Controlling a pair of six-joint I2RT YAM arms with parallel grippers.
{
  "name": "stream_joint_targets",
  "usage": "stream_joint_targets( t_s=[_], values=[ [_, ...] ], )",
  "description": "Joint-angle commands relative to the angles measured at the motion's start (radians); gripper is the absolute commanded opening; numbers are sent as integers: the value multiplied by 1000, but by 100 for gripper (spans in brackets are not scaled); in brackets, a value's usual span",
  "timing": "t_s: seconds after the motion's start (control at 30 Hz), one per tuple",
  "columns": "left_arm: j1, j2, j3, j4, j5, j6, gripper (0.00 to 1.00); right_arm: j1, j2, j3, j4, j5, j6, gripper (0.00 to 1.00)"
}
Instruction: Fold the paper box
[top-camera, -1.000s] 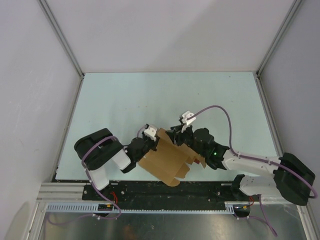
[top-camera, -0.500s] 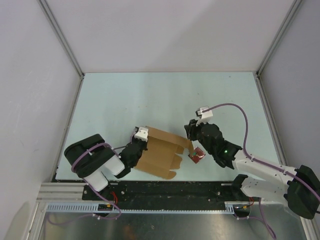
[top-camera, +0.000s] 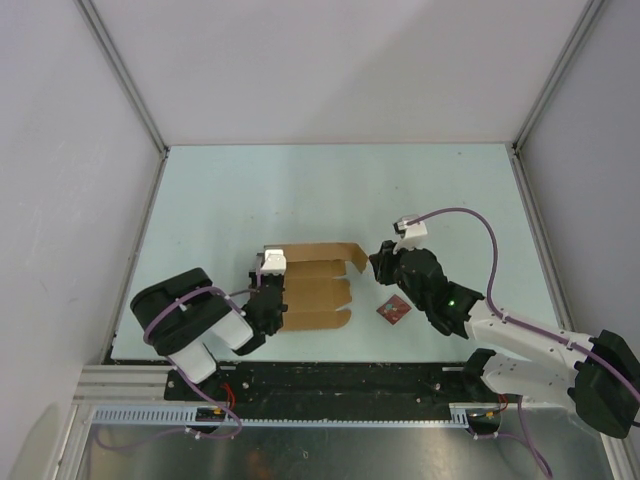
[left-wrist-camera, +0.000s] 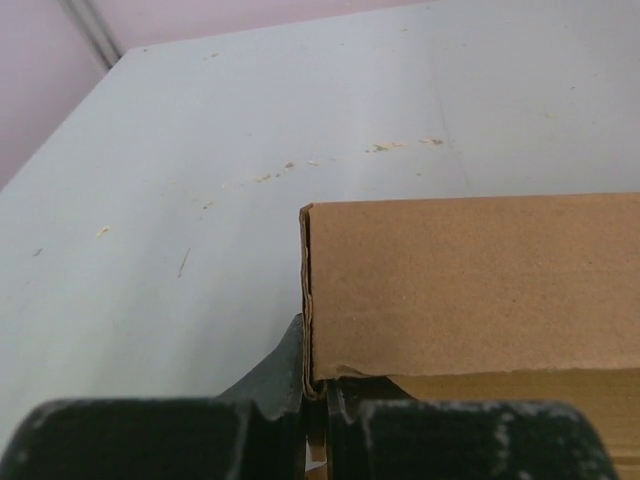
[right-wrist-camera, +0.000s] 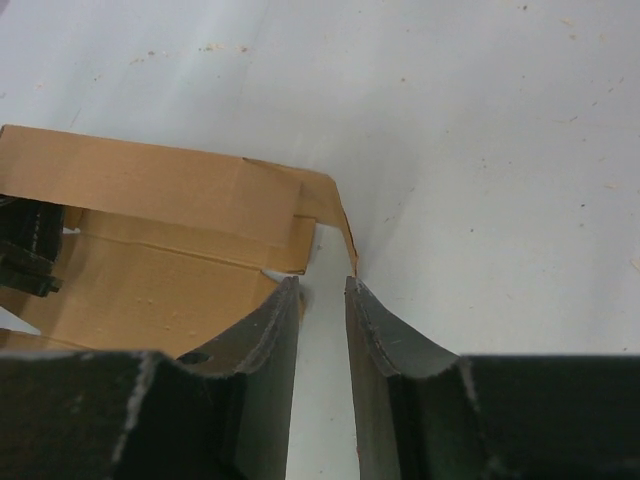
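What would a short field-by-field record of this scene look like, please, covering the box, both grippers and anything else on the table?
box: paper box, partly folded, lying on the table, with its far long wall standing upright
left gripper: shut on the corner of that upright wall
right gripper: narrowly open and holding nothing, tips just short of the box's curled end tab
other item: small dark red square on the table, off the box's end near the right gripper, not touching the box
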Motion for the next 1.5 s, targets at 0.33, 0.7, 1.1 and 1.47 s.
stream_joint_targets(
  t_s=[0.33,0.7,1.1,1.47],
  values=[
    [-62,69,0,350,-262,-110,0,41,157,33,105,-68,142,31],
    [-64,79,-63,352,-179,-253,0,-11,358,33,306,-135,178,36],
    [-64,89,-85,350,-162,-293,0,-71,565,34,524,-247,196,34],
    [-64,89,-95,352,-164,-307,0,-88,639,33,608,-261,224,33]
  ],
)
